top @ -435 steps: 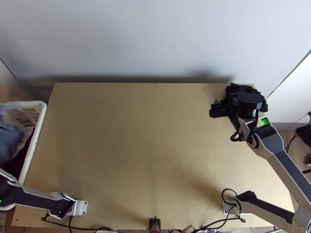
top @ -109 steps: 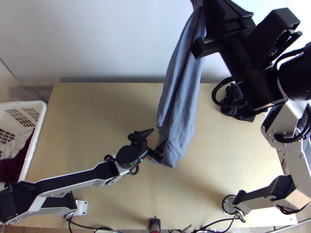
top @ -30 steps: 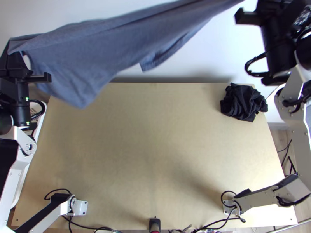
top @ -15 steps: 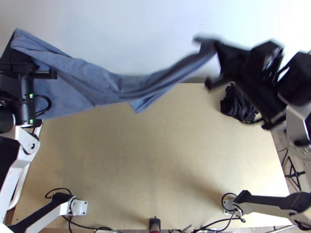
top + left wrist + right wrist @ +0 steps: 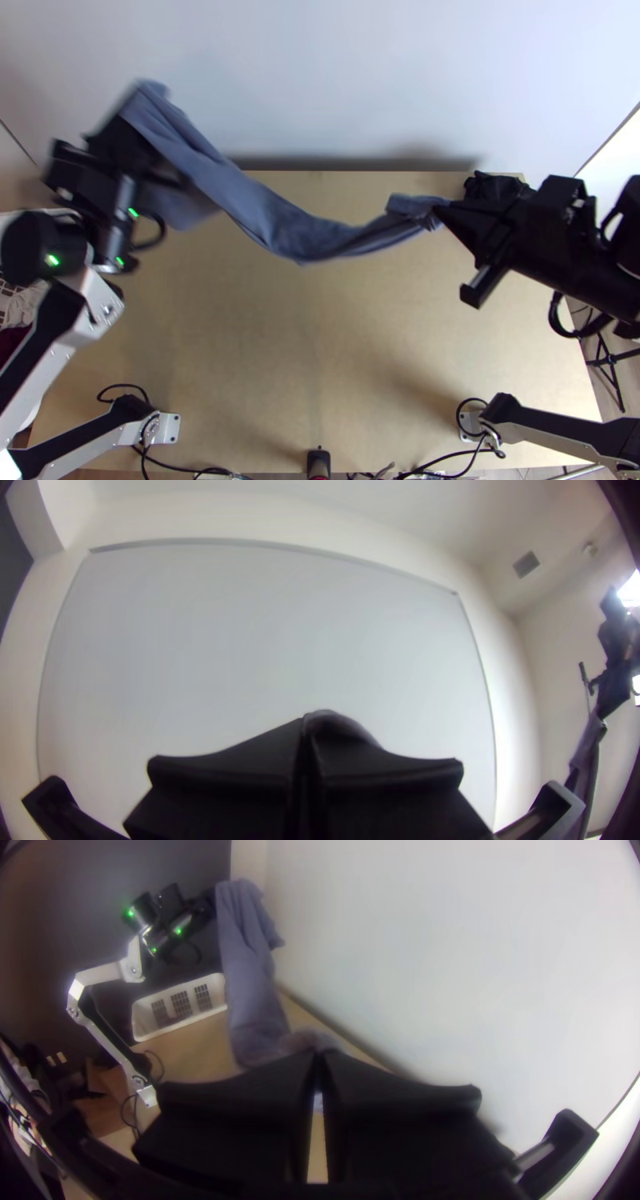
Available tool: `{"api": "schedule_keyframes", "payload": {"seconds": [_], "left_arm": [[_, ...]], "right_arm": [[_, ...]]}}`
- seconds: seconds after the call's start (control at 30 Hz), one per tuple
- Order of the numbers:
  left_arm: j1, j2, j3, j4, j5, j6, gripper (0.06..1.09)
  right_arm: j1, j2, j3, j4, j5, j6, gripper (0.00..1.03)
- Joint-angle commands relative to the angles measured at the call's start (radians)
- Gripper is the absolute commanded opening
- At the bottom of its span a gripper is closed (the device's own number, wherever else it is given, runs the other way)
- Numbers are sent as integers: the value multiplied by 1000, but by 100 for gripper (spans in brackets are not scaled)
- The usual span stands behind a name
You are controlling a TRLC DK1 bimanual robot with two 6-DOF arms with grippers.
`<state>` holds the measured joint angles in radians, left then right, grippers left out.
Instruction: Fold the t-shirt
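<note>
Two grippers hold the blue-grey cloth t-shirt [image 5: 264,212] btwn them, over the far half of the light wooden table [image 5: 320,360]. L gripper [image 5: 124,120], top view upper L, is closed on one end; its two wide flat black fingers [image 5: 233,773] are pressed tog. w/ a bit of cloth showing at the tips. R gripper [image 5: 438,210], near the table's far R part, is closed on the other end, cloth pinched btwn its tips. Can't tell which part of the shirt either one has.

Shirt hangs slack, approx. a long narrow bunched strip, sagging in the mid. w/ a wider flap hanging by L gripper & a short bent-over bit next to R gripper's tips. Not spread flat, no neat fold. R wrist view: L end is up high, cloth drops from there toward R gripper. Can't tell if the lowest part touches the table.

Bunched black cloth [image 5: 492,186] lies at the table's far R corner, partly hidden behind R gripper. White plastic slotted basket [image 5: 143,1013] is at the table's L side, w/ whitish cloth [image 5: 18,308] & dark red cloth [image 5: 10,340] inside. Smooth pale wall panel [image 5: 320,80] stands behind the table.
</note>
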<state>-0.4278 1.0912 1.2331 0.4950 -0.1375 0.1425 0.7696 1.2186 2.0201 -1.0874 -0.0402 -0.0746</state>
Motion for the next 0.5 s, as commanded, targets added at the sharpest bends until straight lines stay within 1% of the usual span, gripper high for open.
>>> {"api": "schedule_keyframes", "payload": {"seconds": [0.0,0.03,0.1,0.17,0.23,0.3,0.4,0.47], "left_arm": [[-230,-119,-225,-3,4,92,10],[-259,-143,-271,-3,4,100,10],[-281,-177,-346,-3,4,114,10],[-264,-178,-388,-3,4,101,9],[-226,-172,-422,-4,6,49,9],[-164,-162,-445,-4,32,-23,9],[-98,-122,-451,-29,65,-130,9],[-69,-86,-452,-56,84,-175,9]], "right_arm": [[-12,4,23,-52,-56,12,3],[-30,9,19,-46,-66,12,3],[-92,15,-15,-23,-119,10,3],[-202,16,-89,35,-224,9,3],[-279,21,-164,121,-299,13,3],[-329,47,-224,213,-336,44,3],[-411,114,-308,343,-389,128,3],[-437,154,-383,448,-397,179,3]]}}
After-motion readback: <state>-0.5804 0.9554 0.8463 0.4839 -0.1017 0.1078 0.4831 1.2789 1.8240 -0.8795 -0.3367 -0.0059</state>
